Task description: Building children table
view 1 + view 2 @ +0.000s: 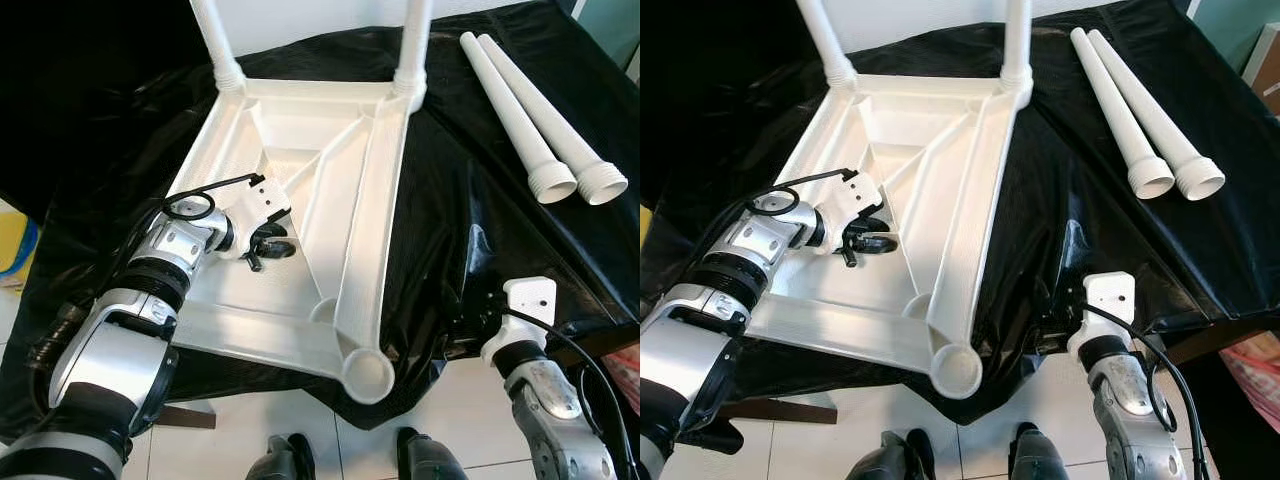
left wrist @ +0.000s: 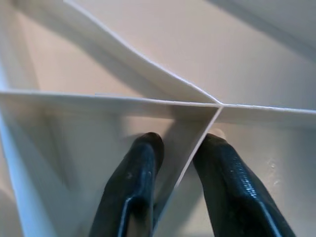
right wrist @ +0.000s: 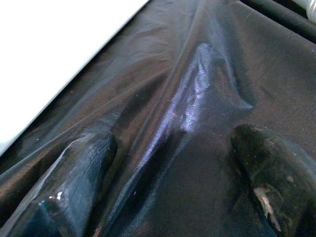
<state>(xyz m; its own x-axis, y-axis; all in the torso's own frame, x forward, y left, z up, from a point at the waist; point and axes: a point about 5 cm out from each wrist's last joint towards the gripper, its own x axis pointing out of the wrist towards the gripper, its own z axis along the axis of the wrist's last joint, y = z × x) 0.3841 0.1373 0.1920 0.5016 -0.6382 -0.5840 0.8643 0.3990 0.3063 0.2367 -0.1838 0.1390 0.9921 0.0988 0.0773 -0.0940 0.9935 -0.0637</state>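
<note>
A white plastic table top (image 1: 300, 150) lies upside down on black cloth (image 1: 470, 200). Two white legs (image 1: 215, 40) (image 1: 413, 40) stand in its far corners. The near corner socket (image 1: 368, 373) holds no leg. Two loose white legs (image 1: 515, 110) (image 1: 560, 120) lie side by side at the back right. My left gripper (image 1: 270, 248) reaches into the underside, its fingers (image 2: 143, 168) closed on either side of a thin rib (image 2: 197, 143). My right gripper (image 3: 173, 143) is open, both fingertips resting on the cloth to the right of the table top.
The cloth hangs over the front edge, with white tiled floor (image 1: 260, 420) and my feet (image 1: 280, 460) below. A yellow and blue object (image 1: 12, 245) sits at the far left. Bare cloth lies between the table top and the loose legs.
</note>
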